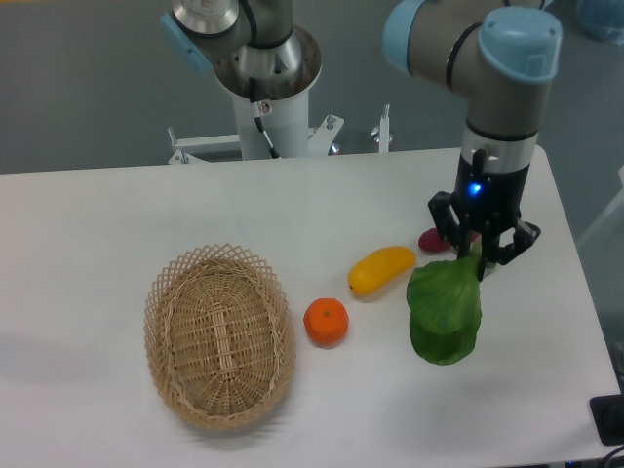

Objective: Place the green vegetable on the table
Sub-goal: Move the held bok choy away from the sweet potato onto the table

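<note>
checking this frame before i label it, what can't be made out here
- Green vegetable: its stem is hidden by the gripper; whether the leaf touches the table cannot be told.
- Purple vegetable: mostly hidden behind the gripper.
- Dark object: cut off by the right edge.

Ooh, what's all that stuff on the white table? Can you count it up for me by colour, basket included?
Green: 1, the green vegetable, hanging from the gripper
Yellow: 1, the yellow fruit
Orange: 1, the orange
Purple: 1, the purple vegetable, partly hidden behind the jaws
Tan: 1, the wicker basket, nothing in it
Total: 5
</note>
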Robot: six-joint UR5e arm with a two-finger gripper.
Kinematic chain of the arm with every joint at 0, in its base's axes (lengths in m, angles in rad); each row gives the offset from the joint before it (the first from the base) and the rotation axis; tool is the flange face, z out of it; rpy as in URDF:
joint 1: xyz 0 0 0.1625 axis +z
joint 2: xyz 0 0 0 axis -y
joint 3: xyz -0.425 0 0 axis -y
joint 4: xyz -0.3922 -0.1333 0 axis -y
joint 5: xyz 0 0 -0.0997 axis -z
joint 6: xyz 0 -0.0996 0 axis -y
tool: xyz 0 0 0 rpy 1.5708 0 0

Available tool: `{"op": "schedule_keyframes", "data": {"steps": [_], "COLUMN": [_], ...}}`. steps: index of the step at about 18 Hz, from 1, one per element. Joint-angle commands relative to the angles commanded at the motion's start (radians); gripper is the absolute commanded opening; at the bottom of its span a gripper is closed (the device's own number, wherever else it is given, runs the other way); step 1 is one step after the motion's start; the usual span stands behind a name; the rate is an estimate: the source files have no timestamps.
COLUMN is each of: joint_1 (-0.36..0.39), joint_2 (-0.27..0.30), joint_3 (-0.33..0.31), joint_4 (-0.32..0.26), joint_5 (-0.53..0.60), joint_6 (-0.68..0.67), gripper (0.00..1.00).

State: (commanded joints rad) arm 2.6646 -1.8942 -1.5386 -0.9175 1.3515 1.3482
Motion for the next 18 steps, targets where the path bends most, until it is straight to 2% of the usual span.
{"op": "schedule_keyframes", "data": {"steps": [4, 7, 9, 12, 18], "joint_1": [-0.035, -0.075, -0.09, -0.109, -0.112], "joint_2": [-0.121, -0.198, -0.244, -0.319, -0.332], "joint_3": [0.002, 0.011, 0.029, 0.061, 0.04], "joint_4": [0.13, 0.196, 0.21, 0.235, 0.239], "joint_5": [0.012, 0.139, 0.189, 0.19, 0.179], "joint_6": [0.0, 0.0, -0.001, -0.004, -0.003], "gripper": [0.33, 0.33, 0.33, 0.33, 0.34]}}
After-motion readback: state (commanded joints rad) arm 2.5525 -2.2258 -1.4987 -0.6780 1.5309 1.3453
